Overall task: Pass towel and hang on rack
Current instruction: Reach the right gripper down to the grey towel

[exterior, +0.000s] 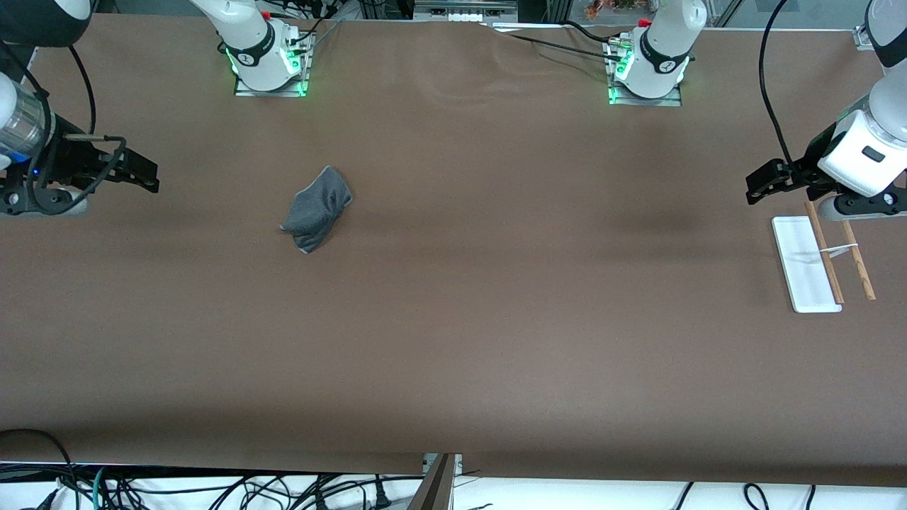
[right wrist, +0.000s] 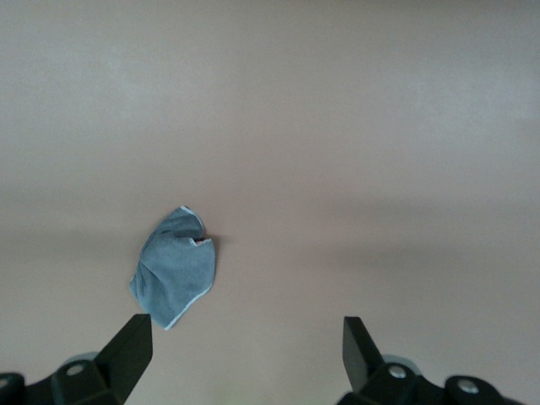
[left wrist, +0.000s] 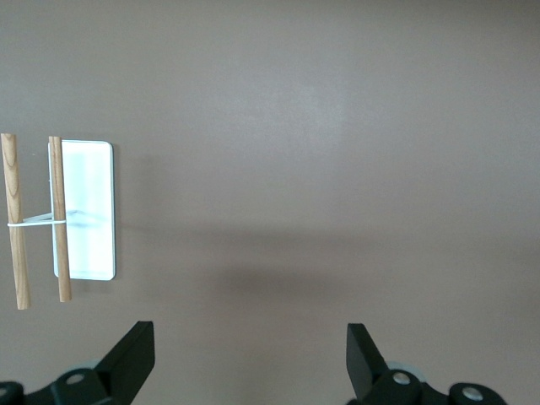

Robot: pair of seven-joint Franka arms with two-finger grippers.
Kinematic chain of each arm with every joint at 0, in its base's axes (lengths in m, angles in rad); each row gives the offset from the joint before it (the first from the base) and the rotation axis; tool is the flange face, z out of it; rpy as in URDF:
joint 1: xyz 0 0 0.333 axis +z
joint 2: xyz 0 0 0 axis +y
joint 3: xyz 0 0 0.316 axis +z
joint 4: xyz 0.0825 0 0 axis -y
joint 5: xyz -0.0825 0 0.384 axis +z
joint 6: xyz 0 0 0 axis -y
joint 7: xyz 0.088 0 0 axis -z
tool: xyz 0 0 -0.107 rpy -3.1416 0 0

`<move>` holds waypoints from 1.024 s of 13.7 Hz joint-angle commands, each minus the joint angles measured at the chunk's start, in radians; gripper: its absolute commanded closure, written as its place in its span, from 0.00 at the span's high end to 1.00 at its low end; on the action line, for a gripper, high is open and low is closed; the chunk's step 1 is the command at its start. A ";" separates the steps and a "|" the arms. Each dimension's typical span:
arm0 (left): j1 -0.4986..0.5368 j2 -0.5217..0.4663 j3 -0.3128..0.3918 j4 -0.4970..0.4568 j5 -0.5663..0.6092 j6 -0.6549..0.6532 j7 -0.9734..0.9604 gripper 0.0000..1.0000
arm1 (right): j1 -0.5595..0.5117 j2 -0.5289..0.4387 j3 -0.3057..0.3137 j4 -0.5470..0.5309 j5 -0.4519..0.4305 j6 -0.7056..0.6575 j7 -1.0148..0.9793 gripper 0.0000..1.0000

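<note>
Towel (exterior: pixel 316 210): crumpled on desk (exterior: pixel 496 340). Rack (exterior: pixel 808 265): under left end effector (exterior: pixel 769 180), spread, empty. Right end effector (exterior: pixel 138 173): spread, empty, aloft.

I am seeing both arms up at their own ends of the surface, left hand (exterior: pixel 757 185) and right hand (exterior: pixel 145 176) hovering (fingers spread wide, gripping nothing).

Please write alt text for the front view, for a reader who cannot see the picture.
A crumpled grey towel lies on a brown table toward the right arm's end, and a small rack with a white base and two wooden rods stands at the left arm's end. The open right gripper and open left gripper hover at the table's two ends, holding nothing.
</note>
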 commanded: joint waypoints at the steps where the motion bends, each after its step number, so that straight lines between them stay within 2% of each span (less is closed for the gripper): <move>1: 0.010 0.005 -0.008 0.020 -0.011 -0.006 0.020 1.00 | 0.015 0.056 0.006 -0.024 0.022 0.056 -0.017 1.00; 5: 0.008 0.007 -0.009 0.026 -0.011 -0.009 0.020 1.00 | 0.035 0.156 0.028 -0.083 0.024 0.218 -0.155 1.00; 7: 0.008 0.007 -0.009 0.024 -0.011 -0.009 0.020 1.00 | 0.035 0.193 0.057 -0.135 0.032 0.292 -0.160 1.00; 10: 0.008 0.007 -0.009 0.024 -0.011 -0.009 0.020 1.00 | 0.035 0.201 0.095 -0.274 0.038 0.443 -0.161 1.00; 14: 0.008 0.007 -0.009 0.024 -0.011 -0.010 0.020 1.00 | 0.035 0.201 0.127 -0.412 0.038 0.517 -0.187 1.00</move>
